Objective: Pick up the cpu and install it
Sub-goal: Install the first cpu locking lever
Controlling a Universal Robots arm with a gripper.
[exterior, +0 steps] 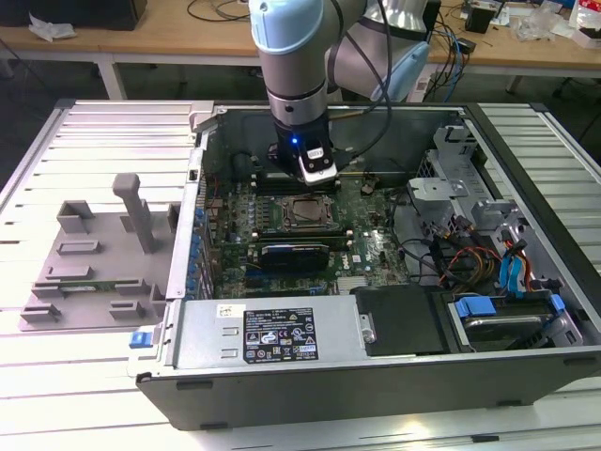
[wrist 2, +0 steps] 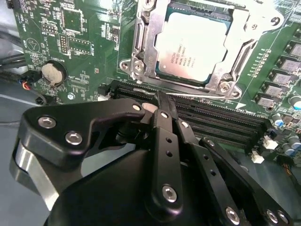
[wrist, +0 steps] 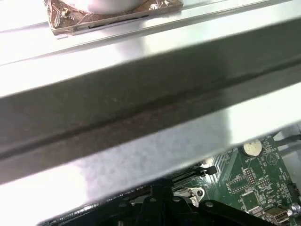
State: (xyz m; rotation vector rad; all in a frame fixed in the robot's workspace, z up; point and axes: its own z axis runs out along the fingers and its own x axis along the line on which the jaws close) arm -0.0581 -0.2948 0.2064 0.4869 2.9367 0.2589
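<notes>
Silver-topped cpu (wrist 2: 194, 44), seated in its socket frame (wrist 2: 141, 56), at my gripper's (wrist 2: 162, 106) twelve o'clock; I see fingers pinched together, holding nothing.

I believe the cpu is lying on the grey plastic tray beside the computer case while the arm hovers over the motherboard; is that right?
Not quite: the cpu sits in the socket frame on the motherboard, as the second wrist view shows. The arm does hover over the motherboard.

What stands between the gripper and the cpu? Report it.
Nothing visible does. In the second wrist view the cpu lies in the socket frame, its silver top bare, and the gripper hangs beside it over the memory slots.
</notes>
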